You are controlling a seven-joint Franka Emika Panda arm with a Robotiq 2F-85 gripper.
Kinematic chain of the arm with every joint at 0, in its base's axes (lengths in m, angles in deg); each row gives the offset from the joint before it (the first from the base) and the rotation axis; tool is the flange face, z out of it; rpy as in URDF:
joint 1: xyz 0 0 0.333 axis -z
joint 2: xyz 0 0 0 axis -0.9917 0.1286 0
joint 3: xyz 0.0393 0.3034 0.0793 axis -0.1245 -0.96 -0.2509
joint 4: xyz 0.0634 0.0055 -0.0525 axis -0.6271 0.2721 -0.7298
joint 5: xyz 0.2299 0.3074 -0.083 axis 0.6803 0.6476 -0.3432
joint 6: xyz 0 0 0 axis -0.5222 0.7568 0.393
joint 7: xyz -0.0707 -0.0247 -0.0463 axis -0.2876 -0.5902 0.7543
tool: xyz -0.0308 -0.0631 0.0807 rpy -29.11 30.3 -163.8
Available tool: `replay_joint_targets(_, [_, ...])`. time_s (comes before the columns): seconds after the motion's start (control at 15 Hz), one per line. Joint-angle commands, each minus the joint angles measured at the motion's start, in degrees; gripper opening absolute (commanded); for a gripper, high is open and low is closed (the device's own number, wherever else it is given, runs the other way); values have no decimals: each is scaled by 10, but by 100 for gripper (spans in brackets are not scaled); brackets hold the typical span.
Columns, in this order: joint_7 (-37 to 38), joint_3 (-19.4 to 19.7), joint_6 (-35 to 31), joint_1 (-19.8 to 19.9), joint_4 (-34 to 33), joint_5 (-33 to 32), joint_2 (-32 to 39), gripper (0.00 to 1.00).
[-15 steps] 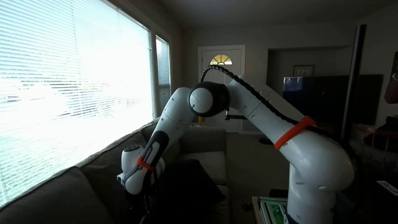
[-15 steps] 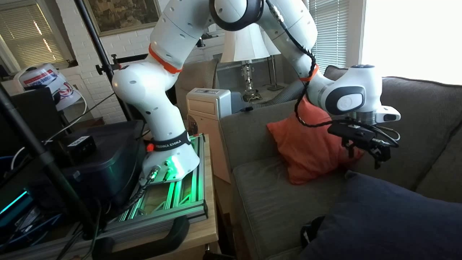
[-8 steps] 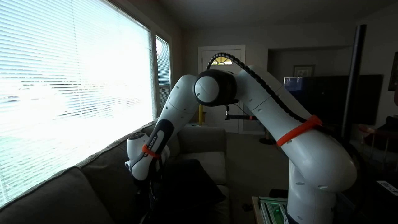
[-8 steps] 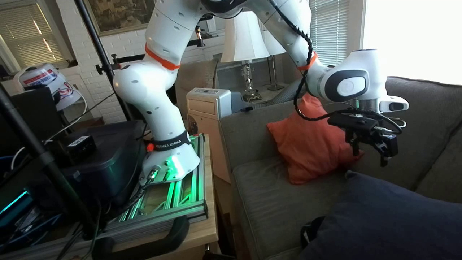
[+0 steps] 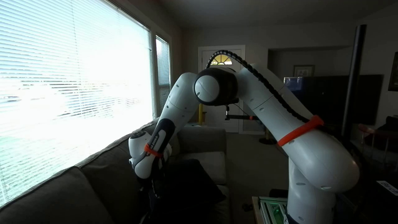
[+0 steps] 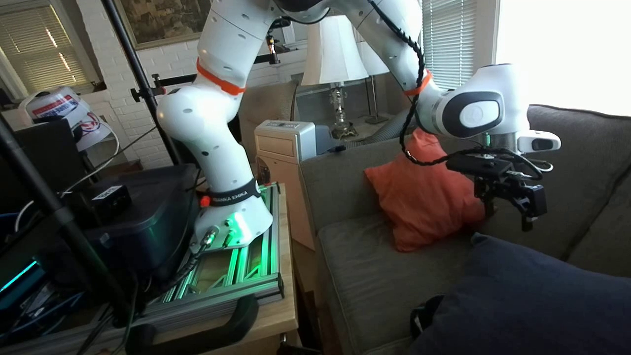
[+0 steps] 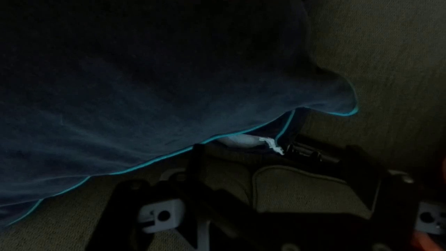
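One arm (image 5: 214, 87) arches high and bends down over the sofa (image 6: 399, 276), where one blue pillow (image 6: 537, 301) lies. The jaws stand apart, pointing downward near its edge; whether they touch it is unclear. One orange pillow (image 6: 426, 197) leans behind them, and two lamps (image 6: 333, 56) stand beyond.

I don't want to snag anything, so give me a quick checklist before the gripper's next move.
1. Gripper open and empty: ok, jaws apart.
2. Dark blue pillow in wrist view: ok, its edge shows.
3. Wrist view well lit: not ok, very dark.
4. Cable clear of the jaws: ok, it loops above them.
5. Orange cushion clear of the gripper: cannot tell, they overlap in an exterior view.
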Motion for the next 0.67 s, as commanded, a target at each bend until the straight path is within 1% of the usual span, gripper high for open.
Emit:
replay_joint_targets(0.0, [95,61,10,-57,-17,-31,14,100])
replay_joint_targets(0.2, [200,113,20,-100,-29,-44,26,100])
replay_joint_targets(0.33, [261,134,38,-119,-38,-39,33,100])
replay_joint_targets(0.4, [281,134,47,-117,-40,-28,37,100])
replay_joint_targets(0.47, [289,127,63,-110,-42,-17,38,100])
replay_joint_targets(0.6, [302,112,73,-92,-43,3,46,100])
